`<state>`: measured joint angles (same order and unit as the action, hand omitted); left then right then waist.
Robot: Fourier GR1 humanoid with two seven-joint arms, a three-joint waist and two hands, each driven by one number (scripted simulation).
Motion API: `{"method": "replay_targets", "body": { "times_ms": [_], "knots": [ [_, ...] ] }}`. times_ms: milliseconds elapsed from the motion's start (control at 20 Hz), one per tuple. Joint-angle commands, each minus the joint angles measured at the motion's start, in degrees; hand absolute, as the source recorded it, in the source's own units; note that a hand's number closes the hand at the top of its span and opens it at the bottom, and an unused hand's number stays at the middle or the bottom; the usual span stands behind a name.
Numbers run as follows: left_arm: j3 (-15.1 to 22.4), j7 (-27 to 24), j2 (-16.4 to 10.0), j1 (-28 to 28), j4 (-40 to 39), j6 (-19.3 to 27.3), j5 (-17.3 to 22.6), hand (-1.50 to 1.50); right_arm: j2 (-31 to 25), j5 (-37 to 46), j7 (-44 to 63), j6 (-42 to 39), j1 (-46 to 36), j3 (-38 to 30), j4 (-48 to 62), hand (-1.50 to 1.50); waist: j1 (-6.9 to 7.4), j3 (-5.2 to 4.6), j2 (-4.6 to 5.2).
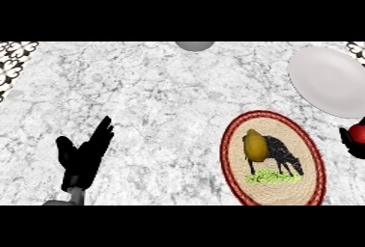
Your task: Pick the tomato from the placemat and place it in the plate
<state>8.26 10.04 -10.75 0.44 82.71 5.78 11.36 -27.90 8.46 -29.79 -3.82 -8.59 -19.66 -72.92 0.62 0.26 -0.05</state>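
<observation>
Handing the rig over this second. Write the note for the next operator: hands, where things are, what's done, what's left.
Left hand: open, resting at lower left, fingers up.
Right hand: at the right edge, curled round the tomato.
Tomato: off the placemat, below the plate, not in it.
A yellow item lies on the placemat; leave it.
Done: tomato picked.
Left: carry it over the plate, set it down, let go.
</observation>
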Motion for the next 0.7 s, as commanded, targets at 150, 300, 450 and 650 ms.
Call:
{"method": "replay_targets", "body": {
  "times_ms": [150, 300, 450, 650],
  "knots": [
    [0.9, 4.0, 1.4, -1.8, 0.4, 0.9, -0.6, 0.0, -4.4, 2.7, -7.6, 6.2, -18.5, -4.6, 27.6, 1.5, 1.57, -0.1, 0.68],
    [1.8, 2.7, 1.9, -2.5, -1.0, 0.3, -1.4, 0.0, -7.4, 4.0, -10.2, 6.8, -25.2, -5.3, 37.5, 1.5, 2.41, -0.04, 1.13],
    [3.1, -0.4, 3.8, -1.8, -3.6, 0.7, -2.9, 0.0, -9.3, 4.8, -12.8, 7.9, -28.7, -6.3, 43.6, 1.5, 2.92, 0.01, 1.59],
    [2.7, 2.1, 3.1, -3.1, -1.5, 1.1, -3.0, 0.0, -11.9, 6.0, -13.6, 7.8, -34.0, -6.4, 50.3, 1.5, 3.72, 0.09, 1.78]
  ]
}}
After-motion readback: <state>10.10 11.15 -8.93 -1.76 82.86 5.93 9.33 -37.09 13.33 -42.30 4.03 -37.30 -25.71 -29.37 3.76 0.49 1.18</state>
